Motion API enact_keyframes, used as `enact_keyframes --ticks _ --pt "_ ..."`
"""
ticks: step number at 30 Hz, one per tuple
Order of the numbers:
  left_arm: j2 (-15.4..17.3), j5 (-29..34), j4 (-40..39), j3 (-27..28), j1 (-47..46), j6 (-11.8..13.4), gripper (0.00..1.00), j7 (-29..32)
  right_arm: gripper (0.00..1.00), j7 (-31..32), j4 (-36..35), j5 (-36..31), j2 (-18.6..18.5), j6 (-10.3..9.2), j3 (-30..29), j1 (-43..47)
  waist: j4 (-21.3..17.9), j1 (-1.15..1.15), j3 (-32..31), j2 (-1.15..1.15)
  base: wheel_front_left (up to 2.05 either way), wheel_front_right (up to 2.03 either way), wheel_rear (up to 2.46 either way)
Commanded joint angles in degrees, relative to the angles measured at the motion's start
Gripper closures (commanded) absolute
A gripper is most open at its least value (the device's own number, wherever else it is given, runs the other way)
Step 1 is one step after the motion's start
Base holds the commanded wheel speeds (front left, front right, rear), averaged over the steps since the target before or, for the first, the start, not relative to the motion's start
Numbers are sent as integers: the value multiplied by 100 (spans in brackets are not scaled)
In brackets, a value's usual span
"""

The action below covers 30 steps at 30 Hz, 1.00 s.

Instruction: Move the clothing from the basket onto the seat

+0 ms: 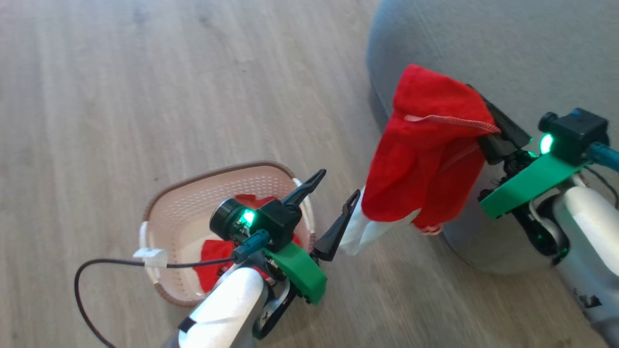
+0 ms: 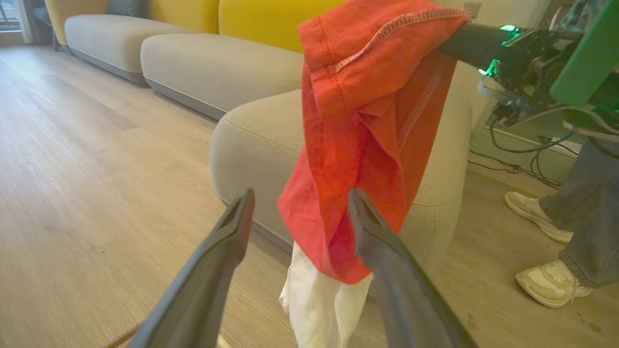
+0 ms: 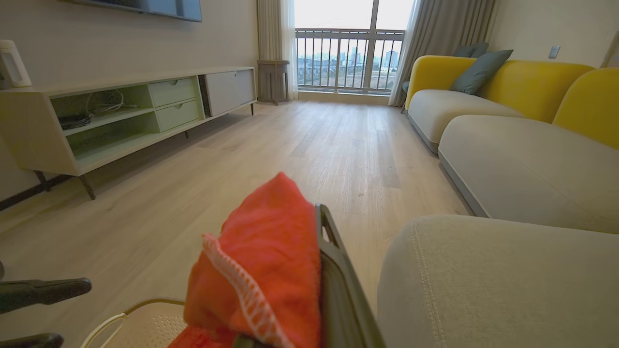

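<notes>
Basket (image 1: 193, 208): on floor (image 1: 145, 96), 1 red garment (image 1: 215, 256) inside.
Left hand (image 1: 338, 183): fingers spread wide, empty.
Red-and-white garment (image 1: 425, 164): just beside left hand, pinched in the closed right hand (image 1: 498, 125). Long axis vertical, white sleeve (image 1: 360, 232) pointing floorward, against seat (image 1: 508, 48) edge.

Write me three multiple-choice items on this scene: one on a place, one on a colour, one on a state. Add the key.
1. Where is the red garment? A) on a wall hook B) hanging beside the seat C) spread on the seat's top
2. What colour is the sleeve below it? A) white B) blue C) black
3. How is the left hand? A) shut on the garment B) open C) shut on nothing
Key: 1 B, it hangs from the right hand at the seat's edge; 2 A, white cloth shows under the red; 3 B, its fingers stand apart.
</notes>
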Motion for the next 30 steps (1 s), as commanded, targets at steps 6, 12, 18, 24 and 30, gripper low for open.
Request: enact_keyframes --ticks 6,12,18,24,30 --pt "-38 -23 -207 72 -334 7 0 -70 100 -54 -245 -8 -129 -1 -218 188 -353 0 250 0 0 0 0" --pt "-39 43 -212 -26 -585 4 0 -71 100 -54 -257 70 16 -1 -583 32 -290 0 757 0 0 0 0" --pt "-36 163 -153 22 -918 -18 0 -71 100 -54 -147 174 111 -1 -1022 -696 -169 0 1421 0 0 0 0" --pt "38 293 -95 81 -1287 -75 0 -72 100 42 456 404 -216 -1 -1879 -2299 27 0 2130 0 0 0 0" --pt "106 379 -155 162 -1591 -97 0 -72 100 834 1644 528 -951 -1 -3249 -4195 332 0 2738 0 0 0 0"
